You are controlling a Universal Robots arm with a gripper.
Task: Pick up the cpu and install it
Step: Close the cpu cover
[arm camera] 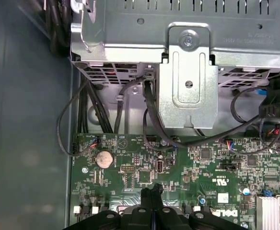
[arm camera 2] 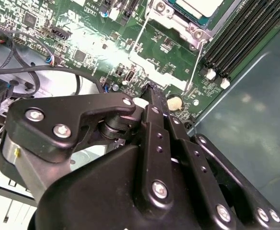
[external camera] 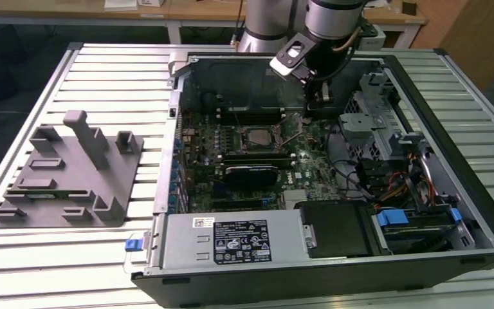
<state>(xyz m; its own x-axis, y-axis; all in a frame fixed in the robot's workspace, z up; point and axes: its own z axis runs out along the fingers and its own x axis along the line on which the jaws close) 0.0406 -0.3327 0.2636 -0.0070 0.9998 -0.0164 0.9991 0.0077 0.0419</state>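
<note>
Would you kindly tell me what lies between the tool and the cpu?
In the second wrist view, between the tool and the cpu lie green motherboard with small components, then the metal socket frame.

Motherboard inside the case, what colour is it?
The motherboard is green, clearest in the first wrist view.

1. We see an arm (external camera: pixel 329 16) built of thick silver-grey tubes with rounded joint housings.
2. Near its wrist we note a small black-and-grey box (external camera: pixel 288 56) with dark round openings on its face.
3. The hand (arm camera 2: pixel 149 93) is matte black, made of flat, angular link plates layered over one another.
4. Silver round-headed screws (arm camera 2: pixel 159 189) stud the plates at their pivots.
5. In the first wrist view, we find its slim black fingers (arm camera: pixel 146 199) tapering to narrow tips.
</note>
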